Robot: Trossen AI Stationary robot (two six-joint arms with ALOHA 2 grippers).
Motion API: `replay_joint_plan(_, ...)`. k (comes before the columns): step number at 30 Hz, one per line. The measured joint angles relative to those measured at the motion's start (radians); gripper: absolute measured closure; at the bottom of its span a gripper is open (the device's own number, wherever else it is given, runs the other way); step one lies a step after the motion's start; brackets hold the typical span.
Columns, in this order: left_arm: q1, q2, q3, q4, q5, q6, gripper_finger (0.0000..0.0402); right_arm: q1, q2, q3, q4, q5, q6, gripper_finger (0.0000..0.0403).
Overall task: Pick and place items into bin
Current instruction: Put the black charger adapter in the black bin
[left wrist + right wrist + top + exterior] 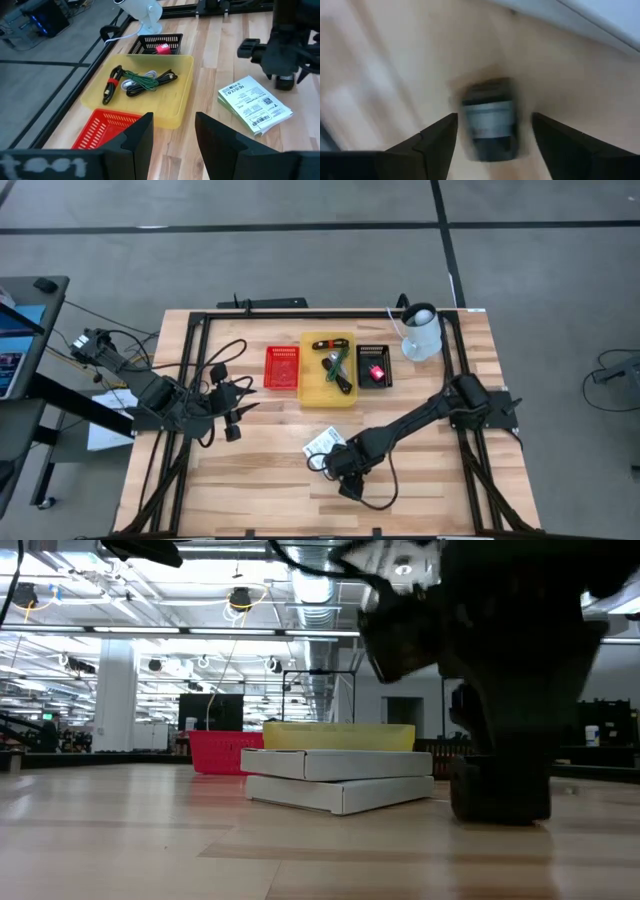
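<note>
My right gripper point(495, 118) points down at the table near the middle of the near side point(347, 472). It is open, with one finger on each side of a small dark-and-grey block point(489, 127) that lies flat on the wood, and a gap shows on both sides. Two white printed packets point(255, 102) lie stacked beside it point(324, 443). The yellow bin point(310, 392) holds green and black cables. A pink-red piece point(162, 48) sits in the black basket point(374, 352). My left gripper point(172, 135) is open and hovers at the table's left point(236, 418).
A red basket point(282, 368) stands left of the yellow bin. A white device on a stand point(421, 332) sits at the far right, with a black metal frame point(300, 314) around the table. Bare wood stretches along the near side point(250, 490).
</note>
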Motion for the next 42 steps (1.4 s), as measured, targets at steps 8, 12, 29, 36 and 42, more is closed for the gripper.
replay_joint_plan(8, 0.000, 0.000, 0.000, -0.003, 0.039, 0.033, 0.0264, 0.006, 0.056, 0.024, -0.014, -0.001, -0.005, 0.0147)
replay_joint_plan(12, 0.000, 0.000, 0.000, -0.005, 0.045, 0.032, 0.0264, 0.006, 0.057, 0.029, -0.020, 0.015, -0.005, 0.0148)
replay_joint_plan(29, 0.000, 0.000, 0.000, -0.004, 0.045, 0.052, 0.0264, -0.005, 0.017, 0.021, -0.008, 0.048, -0.007, 0.0168)
replay_joint_plan(36, 0.000, 0.000, 0.000, -0.004, 0.044, 0.052, 0.0264, -0.006, 0.017, 0.021, 0.011, 0.054, -0.006, 0.0168)
replay_joint_plan(42, 0.000, 0.000, 0.000, -0.004, 0.044, 0.052, 0.0264, -0.013, 0.017, 0.021, 0.033, 0.059, -0.006, 0.0168)
